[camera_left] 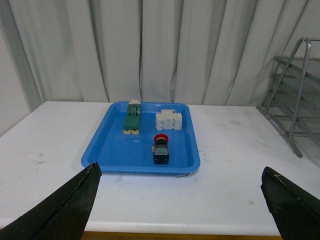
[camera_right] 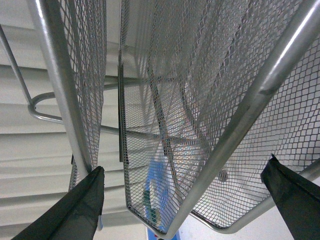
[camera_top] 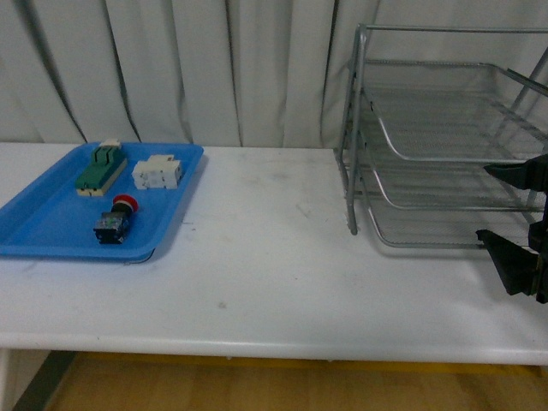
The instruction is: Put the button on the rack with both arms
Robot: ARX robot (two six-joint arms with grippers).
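The white counter (camera_top: pixel 274 282) carries the wire rack (camera_top: pixel 428 154) on the right and the blue tray (camera_top: pixel 51 231) on the left. The button (camera_top: pixel 116 218) lies in the tray's near half, red cap pointing away from the robot. It is straight ahead of the nearer left tool (camera_left: pixel 180 170), whose jaws are wide apart. The right tool (camera_top: pixel 497 204), also spread, sits at the rack.

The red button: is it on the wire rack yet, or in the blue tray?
In the tray. The button lies in the blue tray, well apart from the rack; none of the rack's visible shelves holds it.
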